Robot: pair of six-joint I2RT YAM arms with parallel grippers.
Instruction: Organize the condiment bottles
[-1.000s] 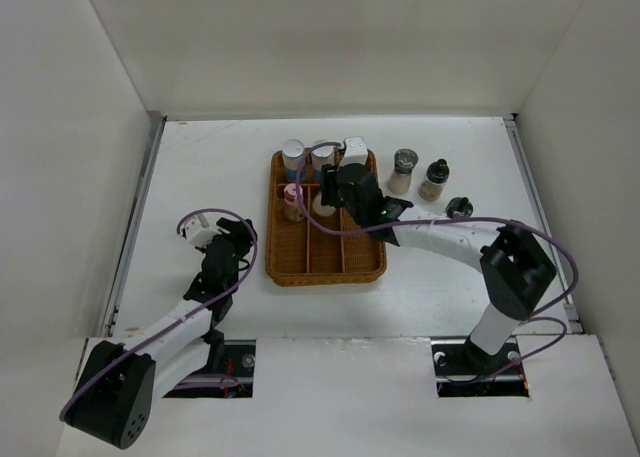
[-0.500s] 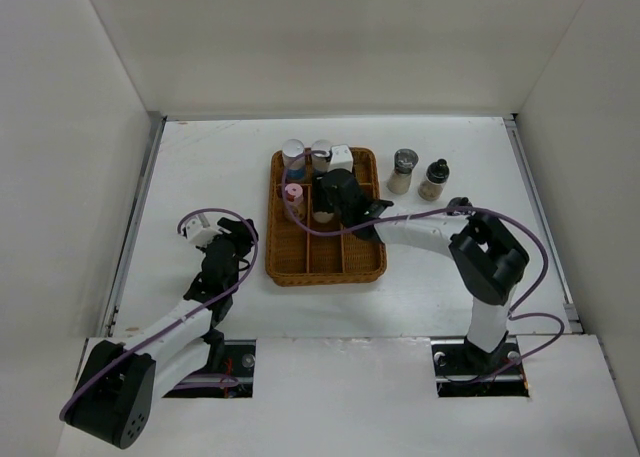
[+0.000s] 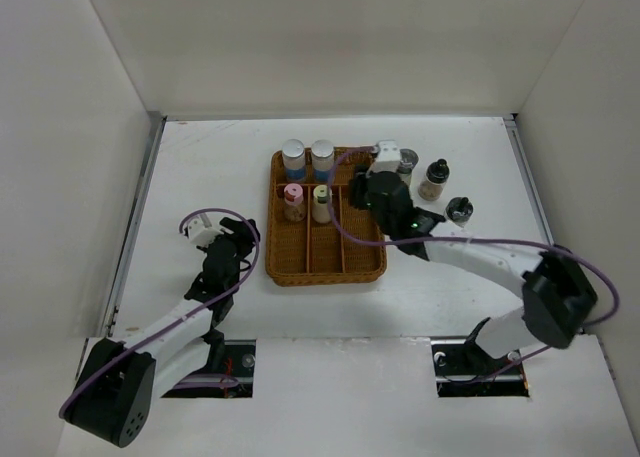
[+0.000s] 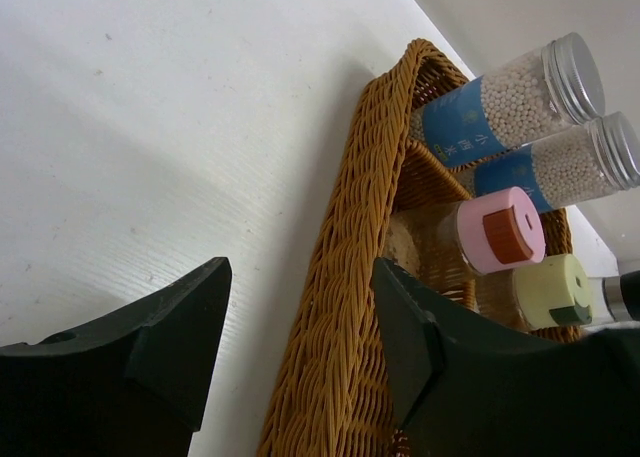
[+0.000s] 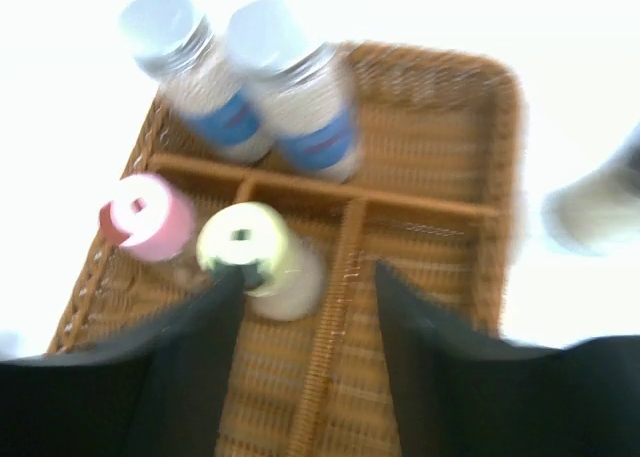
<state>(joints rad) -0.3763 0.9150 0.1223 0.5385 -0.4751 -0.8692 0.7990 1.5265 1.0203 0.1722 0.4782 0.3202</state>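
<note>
White worktop [image 3: 200, 167], enclosed by white walls [image 3: 300, 47]. Left gripper [image 4: 298, 322]: jaws released, empty, just left of the wicker tray [image 3: 325, 262]. Right gripper [image 3: 383, 185]: jaws released, empty, above the tray's far-right corner. Condiment bottles [image 3: 321, 199]: seven. Four stand in the tray; three stand on the worktop to its right.

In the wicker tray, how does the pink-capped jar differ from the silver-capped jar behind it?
The silver-capped jar wears a blue label; the pink-capped jar shows none. The silver-capped jar stands in the tray's far compartment, the pink-capped jar in the left lane. Both are clear and upright.
</note>
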